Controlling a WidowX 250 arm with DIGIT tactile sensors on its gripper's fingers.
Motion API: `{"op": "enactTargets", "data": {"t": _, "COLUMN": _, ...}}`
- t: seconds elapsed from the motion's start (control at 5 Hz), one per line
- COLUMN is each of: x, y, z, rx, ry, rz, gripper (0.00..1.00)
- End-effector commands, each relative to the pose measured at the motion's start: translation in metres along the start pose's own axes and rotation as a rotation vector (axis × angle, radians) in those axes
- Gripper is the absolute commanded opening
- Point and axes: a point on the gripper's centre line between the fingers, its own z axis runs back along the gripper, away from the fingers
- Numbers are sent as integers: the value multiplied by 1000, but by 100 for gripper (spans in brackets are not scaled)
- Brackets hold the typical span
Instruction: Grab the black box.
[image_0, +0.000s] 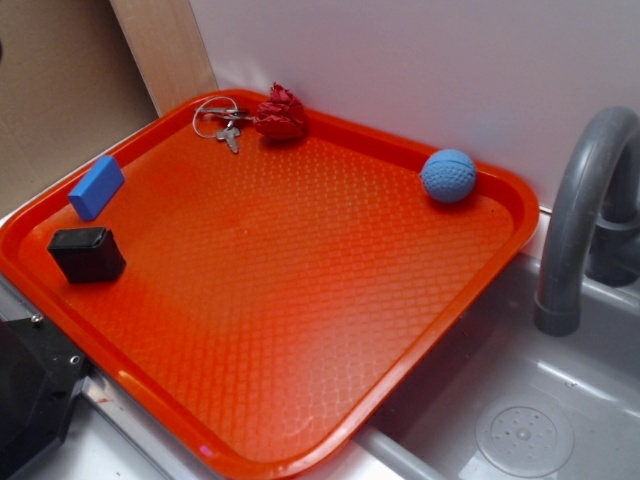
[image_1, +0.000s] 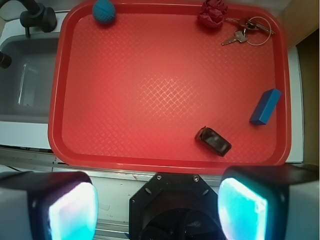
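The black box (image_0: 87, 254), matte with rounded edges, is seen lying at the tray's (image_0: 300, 300) nine o'clock edge in the exterior view. A blue block (image_0: 96, 186) sits near it at twelve o'clock. The gripper (image_1: 157, 200) is held open, well apart.

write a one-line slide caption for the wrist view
Open gripper poised above a red tray holding the black box, blue block, keys and ball.
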Motion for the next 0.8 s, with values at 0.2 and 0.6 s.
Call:
{"op": "enactTargets", "data": {"t": 0.2, "x": 17, "y": 45, "z": -32, "rx": 88, "ry": -117, "rz": -108, "gripper": 100}}
{"op": "enactTargets", "data": {"t": 0.6, "x": 17, "y": 65, "z": -52, "rx": 112, "ry": -137, "rz": -94, "gripper": 100}}
